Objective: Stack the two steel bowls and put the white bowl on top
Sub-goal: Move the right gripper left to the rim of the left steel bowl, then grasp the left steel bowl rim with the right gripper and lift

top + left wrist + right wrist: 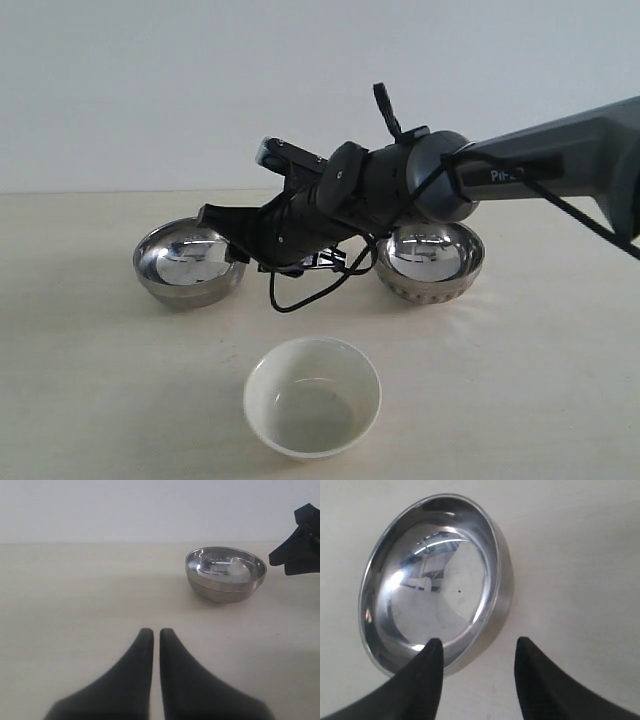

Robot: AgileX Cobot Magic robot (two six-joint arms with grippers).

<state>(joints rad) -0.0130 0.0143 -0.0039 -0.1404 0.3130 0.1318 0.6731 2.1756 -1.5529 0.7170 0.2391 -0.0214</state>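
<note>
The right arm (560, 150) reaches across the middle of the bench (540, 380) toward the smooth bowl (190, 262), which sits at about nine o'clock from the scene's centre. Its gripper (479, 652) has its jaws spread, one fingertip (431, 655) over the bowl's near rim and the other outside the wall, with bare bench beneath. That straddle looks meant for a rim pinch: thin steel wall between the tips, the only grip such a slick round bowl allows. Nothing is clamped yet; a gap shows on both sides of the rim.

The ribbed bowl (430, 263) stands upright at about three o'clock, partly hidden by the arm, well apart from the smooth one. It reads as the base of the stack, since it is left alone.

The white bowl (312, 396) waits at six o'clock, nearest the camera, empty and upright, clear of both steel bowls, sensibly out of the reach path because it goes on last.

The left gripper (156, 632) hangs well above bare bench, jaws nearly pressed together on nothing, parked out of the way, with the smooth bowl ahead of it.
</note>
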